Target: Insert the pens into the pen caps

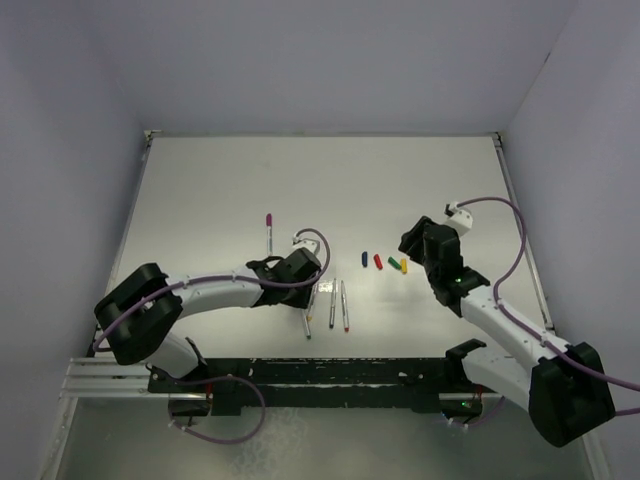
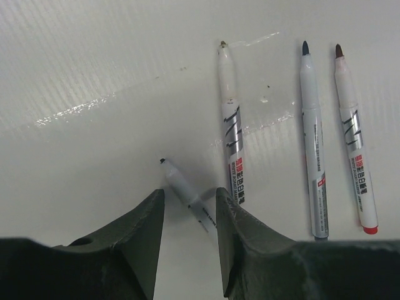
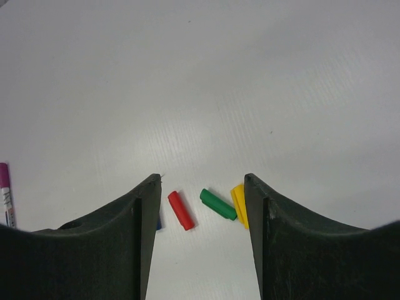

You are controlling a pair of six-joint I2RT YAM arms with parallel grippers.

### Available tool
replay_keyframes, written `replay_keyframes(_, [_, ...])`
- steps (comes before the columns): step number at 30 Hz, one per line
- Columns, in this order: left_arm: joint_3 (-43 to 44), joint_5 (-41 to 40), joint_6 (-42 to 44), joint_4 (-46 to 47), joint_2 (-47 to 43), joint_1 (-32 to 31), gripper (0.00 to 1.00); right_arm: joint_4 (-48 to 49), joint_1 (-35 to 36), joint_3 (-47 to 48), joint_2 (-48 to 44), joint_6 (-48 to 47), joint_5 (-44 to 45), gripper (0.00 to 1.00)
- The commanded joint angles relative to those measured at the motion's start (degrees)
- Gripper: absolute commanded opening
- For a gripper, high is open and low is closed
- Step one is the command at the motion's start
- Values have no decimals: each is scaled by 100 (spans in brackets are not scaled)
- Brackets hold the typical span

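Observation:
My left gripper (image 2: 189,194) is open, low over the table, its fingers on either side of a silvery-white pen (image 2: 185,190) with a dark tip. Three more uncapped pens lie to its right: a yellowish-tipped one (image 2: 231,119), a dark-blue-tipped one (image 2: 311,125) and a red-tipped one (image 2: 353,137). In the top view these pens (image 1: 331,305) lie by the left gripper (image 1: 303,270). A purple-capped pen (image 1: 268,232) lies farther back. My right gripper (image 3: 201,180) is open above the red cap (image 3: 181,210), green cap (image 3: 218,204) and yellow cap (image 3: 239,205). The blue cap (image 1: 363,260) is mostly hidden behind its left finger.
The caps lie in a short row (image 1: 385,263) between the two grippers, the right gripper (image 1: 412,252) just right of them. White walls enclose the table (image 1: 220,180) on three sides. The purple-capped pen shows at the left edge of the right wrist view (image 3: 6,194).

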Motion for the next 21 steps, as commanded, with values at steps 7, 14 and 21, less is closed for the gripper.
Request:
replay_keyframes(7, [-148, 244, -95, -1018, 210, -352, 36, 163, -10, -26, -220, 196, -38, 58])
replay_keyframes(14, [-69, 291, -45, -1118, 440, -441, 1, 185, -8, -99, -265, 282, -54, 57])
replay_keyframes(21, [45, 150, -70, -1361, 472, -482, 21, 115, -10, -13, -165, 198, -49, 57])
